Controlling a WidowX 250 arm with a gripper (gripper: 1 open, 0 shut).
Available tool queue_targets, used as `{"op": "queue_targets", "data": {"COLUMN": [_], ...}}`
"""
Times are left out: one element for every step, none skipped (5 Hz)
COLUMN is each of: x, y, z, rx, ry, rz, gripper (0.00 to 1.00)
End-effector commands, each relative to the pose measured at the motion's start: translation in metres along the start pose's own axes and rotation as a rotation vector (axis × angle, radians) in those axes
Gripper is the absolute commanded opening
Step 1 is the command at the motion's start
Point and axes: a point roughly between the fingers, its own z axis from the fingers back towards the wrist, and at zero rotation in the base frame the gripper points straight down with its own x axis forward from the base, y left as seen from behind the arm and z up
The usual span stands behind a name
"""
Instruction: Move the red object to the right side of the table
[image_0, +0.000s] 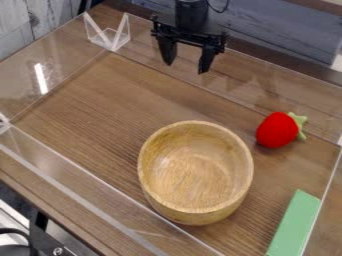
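I find no legible text, label, brand, number or sign anywhere in my camera view. I checked every visible surface and none bears readable markings.

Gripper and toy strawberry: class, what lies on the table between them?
Nothing: the camera view shows only bare wood-grain table between the open gripper and the toy strawberry.
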Motion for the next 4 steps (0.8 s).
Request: {"op": "queue_targets", "data": {"x": [0.0073,0.0059,0.0062,0.0068], "y": [0.0007,0.0003,0.0005,0.0008], "z": [0.0185,0.0196,0.0231,0.0271], "rx": [-0.005,-0.006,-0.01,-0.012], "ry": [-0.06,-0.06,-0.065,-0.073], "rz": [0.001,-0.003,0.0,0.006], "gripper": [1.0,1.0,1.0,1.0]}}
